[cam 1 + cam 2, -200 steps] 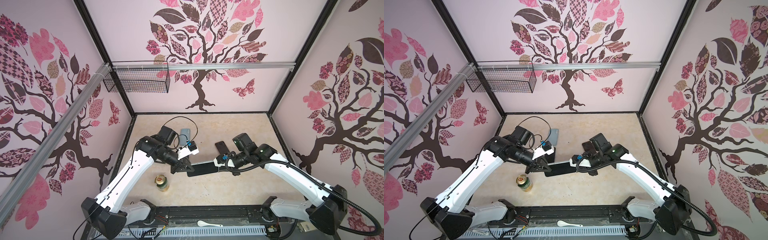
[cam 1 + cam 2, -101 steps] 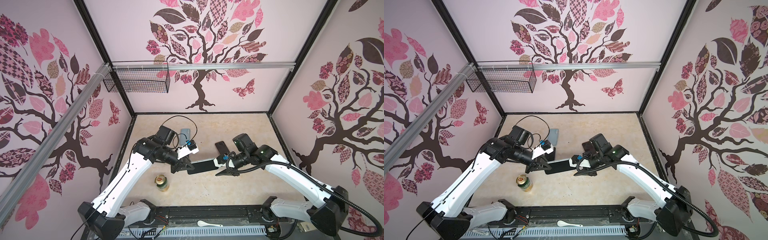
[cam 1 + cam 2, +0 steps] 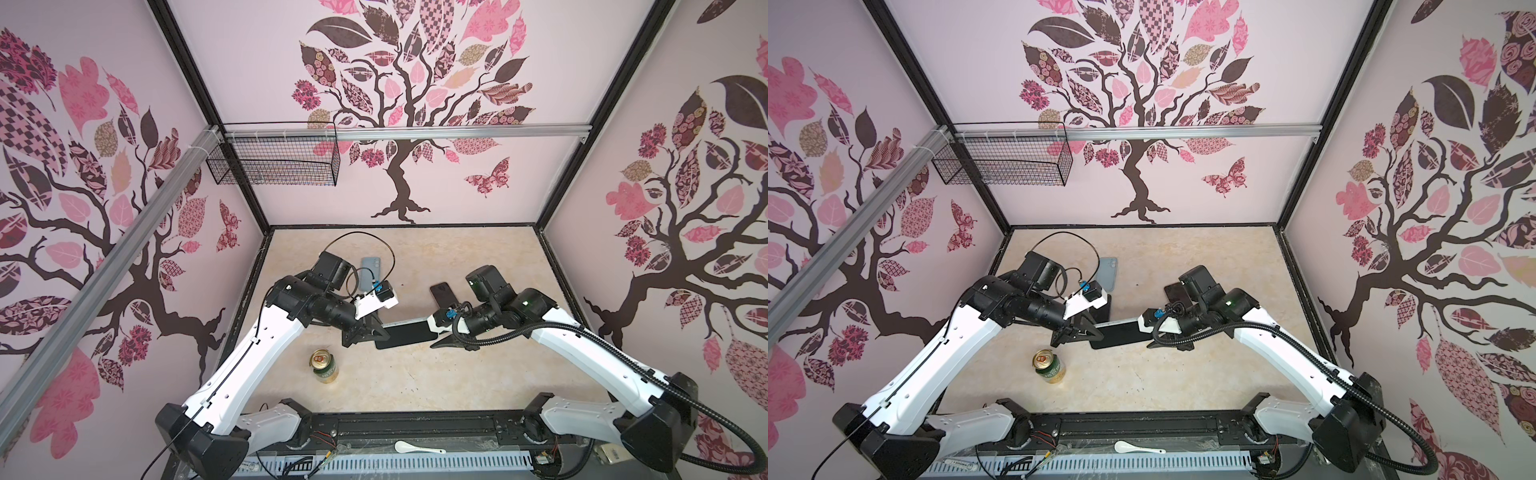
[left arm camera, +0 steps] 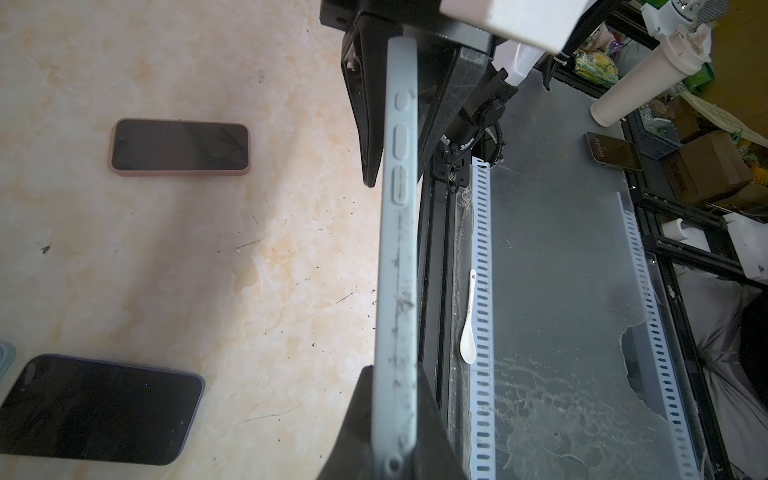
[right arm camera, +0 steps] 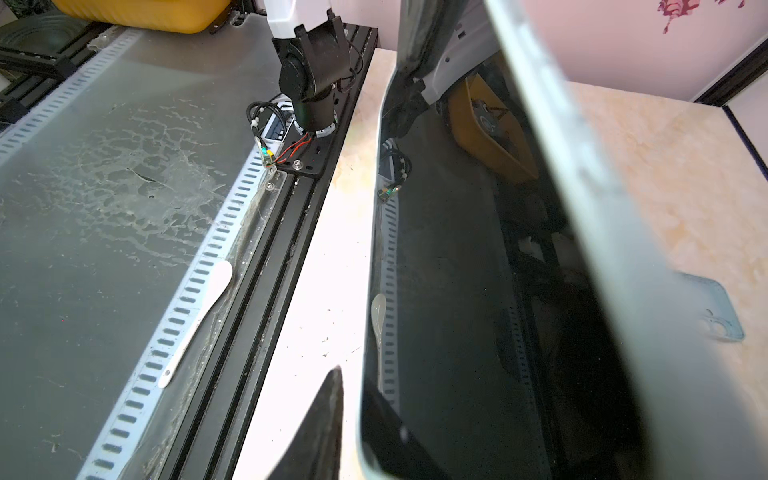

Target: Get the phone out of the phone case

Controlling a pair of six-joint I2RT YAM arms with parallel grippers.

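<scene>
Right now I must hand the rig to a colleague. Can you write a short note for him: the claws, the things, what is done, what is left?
Left claw: shut on one end of the phone, which sits in its pale blue case, above the table.
Right claw: around the other end; I cannot tell whether it grips.
Done: phone lifted, both arms at it.
Left: get the phone out of the case; it looks fully seated.
Leave alone: empty case, pink phone, dark phone on the table.
</scene>
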